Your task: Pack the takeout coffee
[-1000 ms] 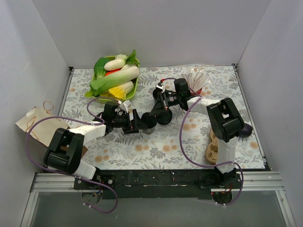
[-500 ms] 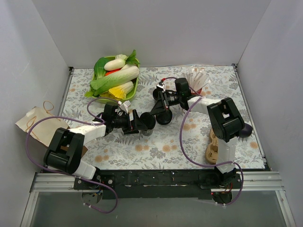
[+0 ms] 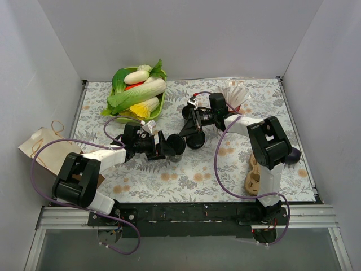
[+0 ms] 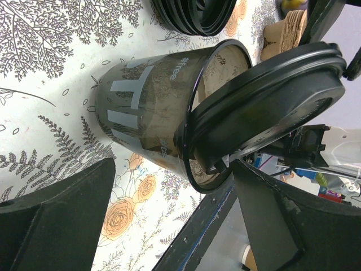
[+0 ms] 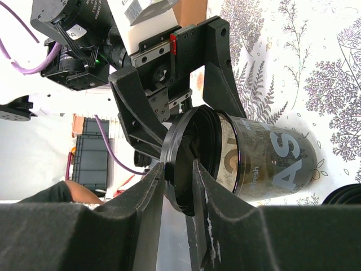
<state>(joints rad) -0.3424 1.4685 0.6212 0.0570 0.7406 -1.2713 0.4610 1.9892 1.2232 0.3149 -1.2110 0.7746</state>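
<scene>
Takeout coffee cup (image 4: 141, 116) stands mid-table on the floral table (image 3: 169, 182), mouth open. The sip lid (image 4: 265, 107) is tilted across its rim, one edge down inside the mouth, not seated.

Nearest, on the right, the tan cup carrier (image 3: 252, 171) sits beside the right arm's base.

Left arm lies low and flat, reaching from the near-left corner toward centre, wrist rolled sideways. Left gripper (image 4: 174, 165) straddles the cup, jaws spread to the cup's width. In the right wrist view one finger is against the wall by the rim; the other is hidden behind the lid.

Right arm rises at the near right, elbow bent, forearm running left and away, wrist angled back down at the cup. Right gripper (image 5: 177, 166) has narrow jaws opening around the lid's edge.

Just beyond the cup: stack of black lids (image 3: 196, 141). Farther back: red cup of white sticks (image 3: 236, 94) on the right, pile of vegetables (image 3: 140, 90) on the left.
</scene>
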